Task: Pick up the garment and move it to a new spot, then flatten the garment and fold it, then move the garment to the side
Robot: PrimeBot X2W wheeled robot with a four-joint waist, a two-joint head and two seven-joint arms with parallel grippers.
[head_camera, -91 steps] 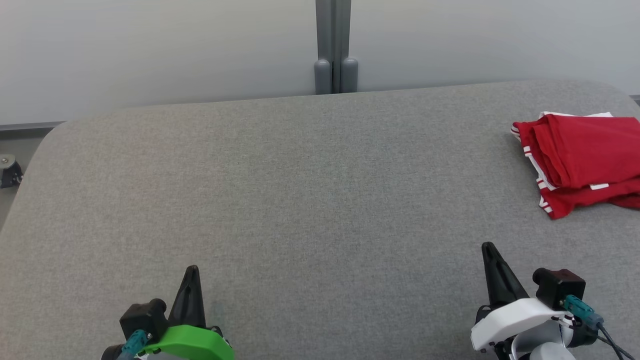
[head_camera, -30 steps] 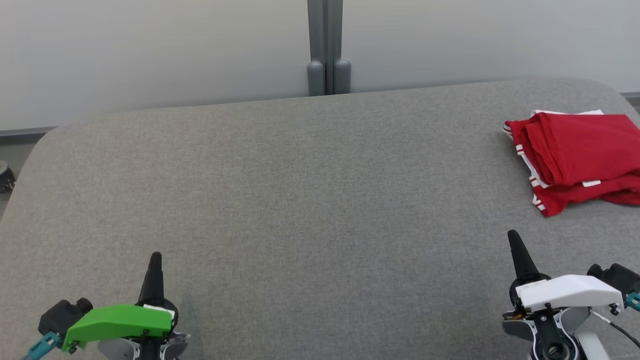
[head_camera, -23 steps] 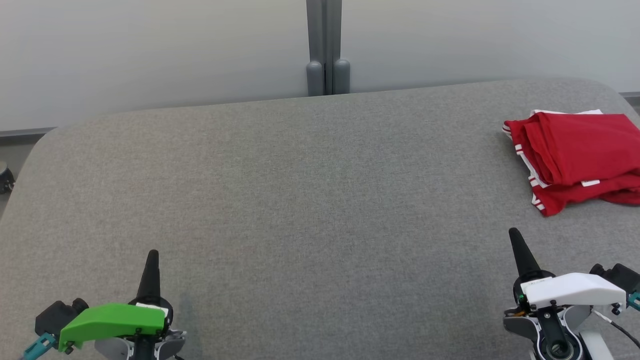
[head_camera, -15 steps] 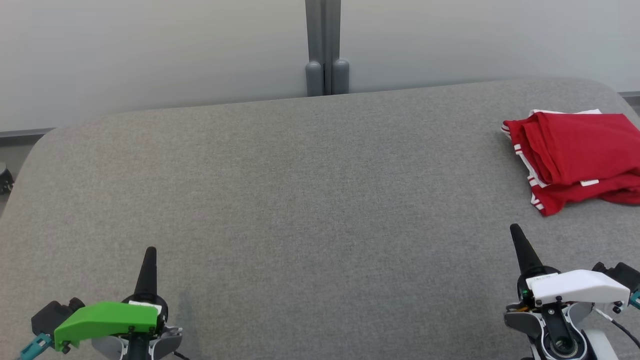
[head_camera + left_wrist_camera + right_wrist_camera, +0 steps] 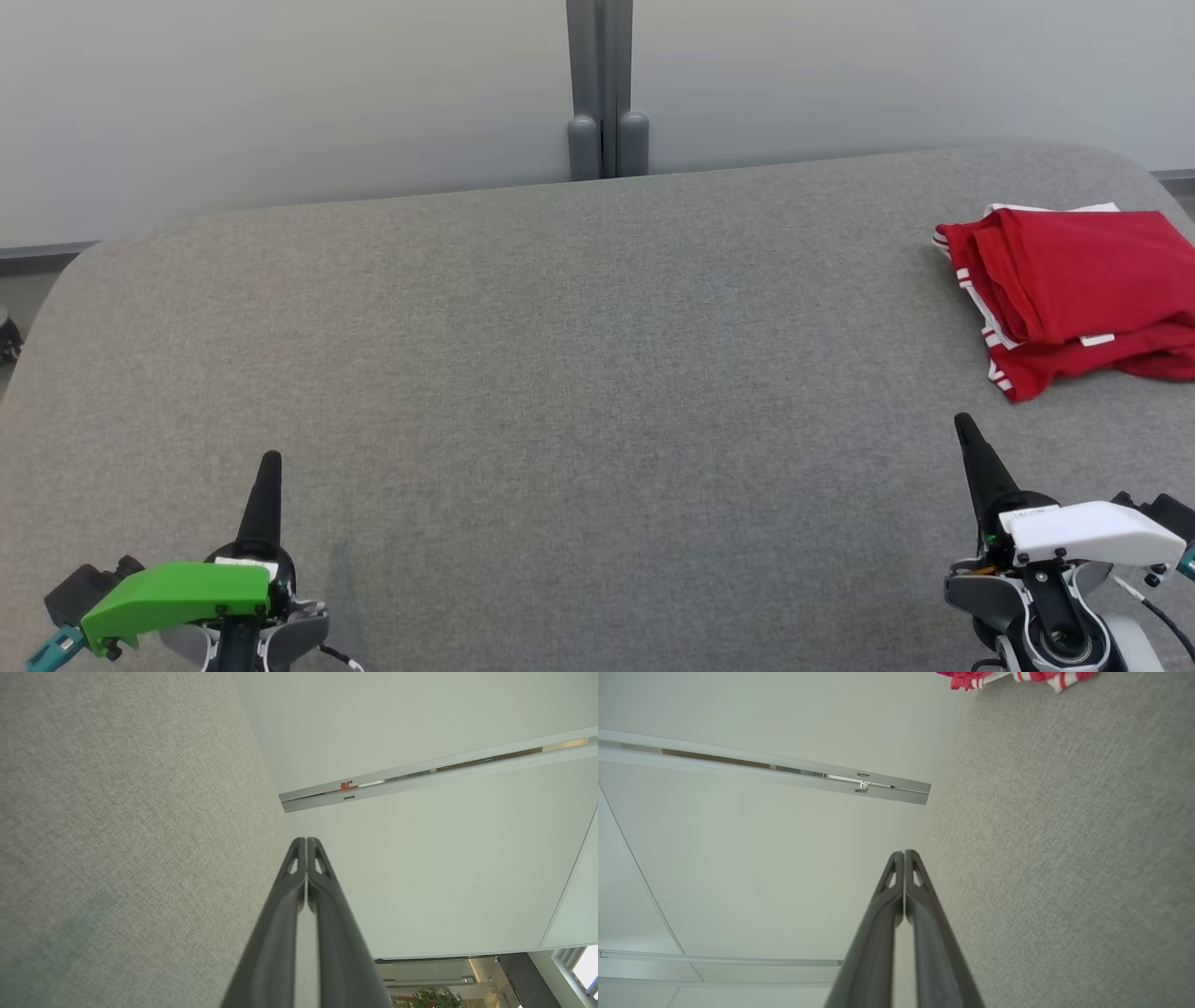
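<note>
The garment (image 5: 1074, 289) is red with white striped trim and lies folded in a compact stack at the right edge of the grey table (image 5: 560, 373). A bit of the garment (image 5: 1017, 677) peeks in at the top of the right wrist view. My left gripper (image 5: 269, 459), under a green cover, sits at the lower left, shut and holding nothing. Its fingertips (image 5: 306, 841) press together. My right gripper (image 5: 962, 422), under a white cover, sits at the lower right just in front of the garment, shut and holding nothing, tips (image 5: 903, 853) together.
A pale wall with a grey vertical post (image 5: 602, 93) stands behind the table's far edge. The table's rounded corners show at the far left and far right. A dark caster (image 5: 7, 341) shows on the floor at the left.
Both grippers have drifted outward and slightly forward, the left one further left, the right one further right. The garment lies as before. The camera has shifted slightly.
</note>
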